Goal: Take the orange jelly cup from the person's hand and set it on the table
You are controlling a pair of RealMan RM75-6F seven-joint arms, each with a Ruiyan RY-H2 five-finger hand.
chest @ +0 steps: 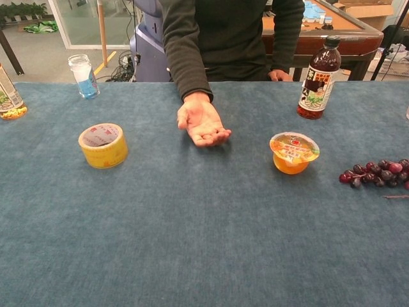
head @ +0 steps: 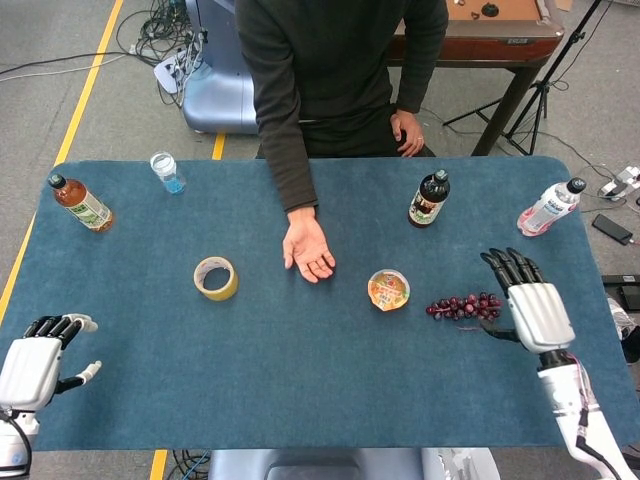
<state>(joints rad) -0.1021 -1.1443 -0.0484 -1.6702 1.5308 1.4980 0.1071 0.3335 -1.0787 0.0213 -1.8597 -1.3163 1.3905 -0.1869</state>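
Task looks done: orange jelly cup (head: 389, 289) sits upright on the table (head: 300, 400), apart from the person's hand (head: 308, 250), which lies palm-up w/ nothing in it. Right hand (head: 532, 300) is empty, fingers spread, just right of the grapes (head: 463, 305) near the table's right edge; left hand (head: 38, 355) is at the front-left corner, fingers prob. loosely apart, holding nothing. Plenty of bare cloth in front of the cup; tape roll (head: 216, 278) and dark bottle (head: 429, 199) stand well apart from it.
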